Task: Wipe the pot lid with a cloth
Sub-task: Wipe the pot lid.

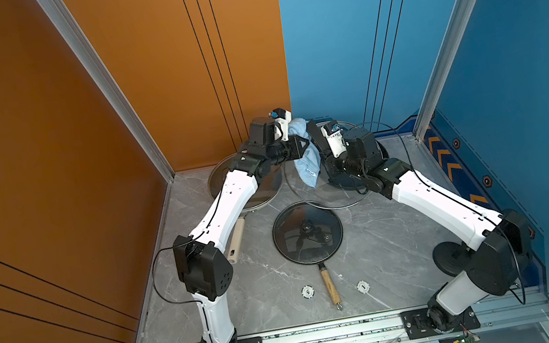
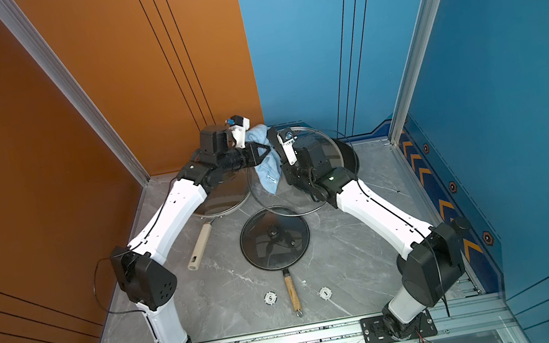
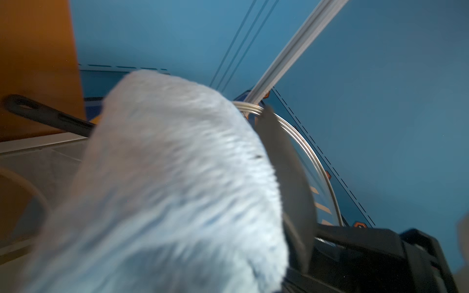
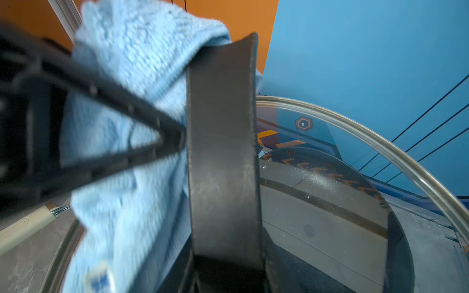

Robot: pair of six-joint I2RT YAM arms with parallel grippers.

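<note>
My right gripper (image 1: pixel 317 142) is shut on the black strap handle (image 4: pixel 223 152) of the big glass pot lid (image 1: pixel 322 194), holding it tilted up on edge above the back of the table. In both top views the light-blue cloth (image 1: pixel 307 165) (image 2: pixel 267 173) hangs from my left gripper (image 1: pixel 307 144), which is shut on it. The cloth lies against the lid beside the handle. It fills most of the left wrist view (image 3: pixel 177 190) and hides that gripper's fingers there. The right wrist view shows the cloth (image 4: pixel 142 50) draped over the handle's top, with the left fingers (image 4: pixel 121 109) in front of it.
A small black pan with a glass lid (image 1: pixel 307 231) and a wooden handle (image 1: pixel 330 287) sits mid-table. A lidded pan (image 1: pixel 251 199) with a beige handle (image 1: pixel 235 241) lies under the left arm. A dark pan (image 2: pixel 349 156) sits behind the raised lid. Two white chips (image 1: pixel 307 291) (image 1: pixel 363 286) lie near the front.
</note>
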